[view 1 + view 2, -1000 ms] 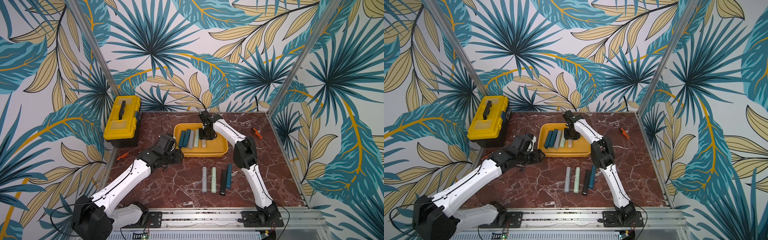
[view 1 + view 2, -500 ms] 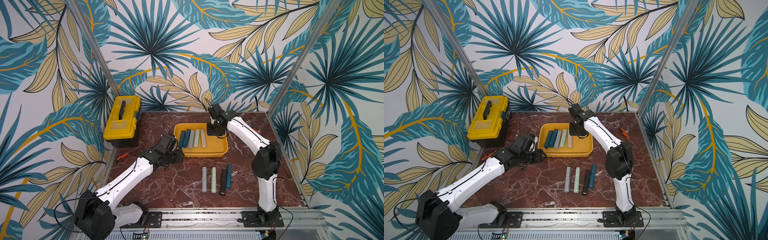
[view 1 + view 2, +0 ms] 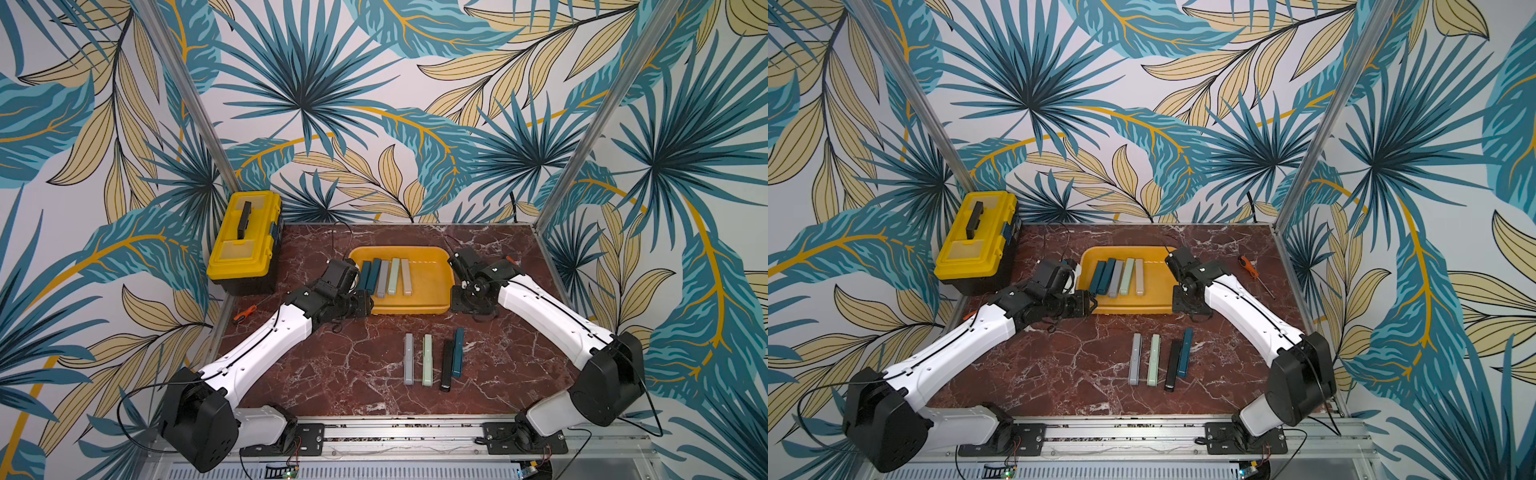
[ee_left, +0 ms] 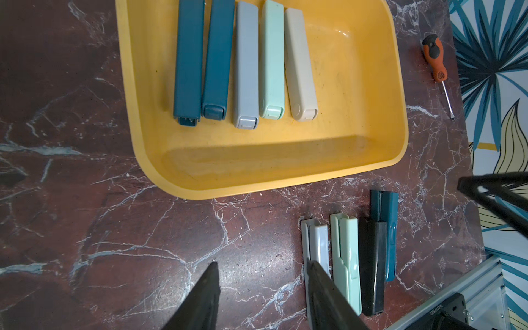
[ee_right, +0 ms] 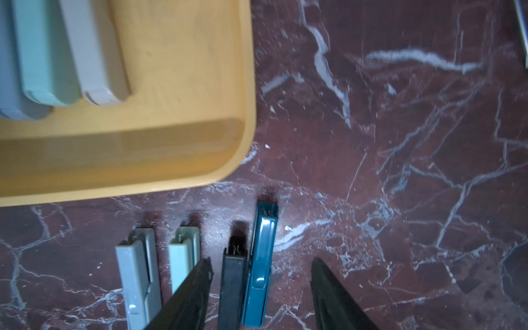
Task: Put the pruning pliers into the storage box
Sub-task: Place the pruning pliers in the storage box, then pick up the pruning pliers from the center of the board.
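Toolbox (image 3: 245, 245) far left of left gripper (image 4: 262, 264) | left gripper: fingers apart, empty, at storage box (image 3: 432, 308) near-left corner | five pruning pliers (image 3: 392, 276) inside box, between both grippers | four more pliers (image 3: 427, 363) on table, nearer arm bases | right gripper (image 5: 261, 260): fingers apart, empty, beside box's right corner | screwdriver (image 3: 1246, 262) right of it

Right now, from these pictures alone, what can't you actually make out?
Left gripper and right gripper: tips hidden under their own wrists in both top views.
Pruning pliers in the storage box: the two dark teal ones' far ends cut off by the left wrist picture's edge; blurred in the right wrist view.
Small orange tool: too small to identify in a top view.
Yellow toolbox: lid shut, so contents hidden.
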Motion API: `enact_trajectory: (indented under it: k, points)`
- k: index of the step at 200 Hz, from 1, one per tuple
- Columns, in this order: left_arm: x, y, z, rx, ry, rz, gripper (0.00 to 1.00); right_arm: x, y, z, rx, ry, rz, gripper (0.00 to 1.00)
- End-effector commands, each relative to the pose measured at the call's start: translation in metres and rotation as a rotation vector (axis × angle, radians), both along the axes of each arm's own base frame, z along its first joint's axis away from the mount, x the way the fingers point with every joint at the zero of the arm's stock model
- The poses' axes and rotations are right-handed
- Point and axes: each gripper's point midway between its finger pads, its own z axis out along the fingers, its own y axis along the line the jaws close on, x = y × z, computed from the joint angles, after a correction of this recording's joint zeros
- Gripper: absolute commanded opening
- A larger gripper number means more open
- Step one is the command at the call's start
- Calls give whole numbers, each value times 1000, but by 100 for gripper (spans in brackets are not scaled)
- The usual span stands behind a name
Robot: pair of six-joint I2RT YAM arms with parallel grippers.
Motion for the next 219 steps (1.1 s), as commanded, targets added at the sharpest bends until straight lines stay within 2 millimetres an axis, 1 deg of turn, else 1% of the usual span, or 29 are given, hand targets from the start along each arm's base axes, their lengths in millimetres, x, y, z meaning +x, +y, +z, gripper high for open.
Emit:
enact_trajectory:
  k: [1,10,29,49,76,98,118,163,219]
  points:
    - [7,-2,5,3,-9,-10,51,-22,-5,-27,23,56,-80,61]
    - [7,-3,3,1,-3,-15,51,-28,-4,-39,41,77,-92,61]
    - [7,-4,1,3,6,-17,51,-31,1,-58,78,100,-114,62]
    - [6,-2,0,11,9,-15,51,-29,7,-71,108,106,-131,62]
    - [4,1,-1,22,11,-9,51,-31,8,-85,106,129,-140,61]
    - [2,2,-3,27,19,-8,51,-33,5,-96,88,145,-145,61]
    - [1,3,-4,29,23,-6,51,-34,3,-102,73,152,-150,60]
    - [1,2,-6,28,27,-5,51,-29,-1,-105,43,138,-154,60]
    - [-1,4,-3,29,24,-3,51,-31,1,-126,31,180,-160,59]
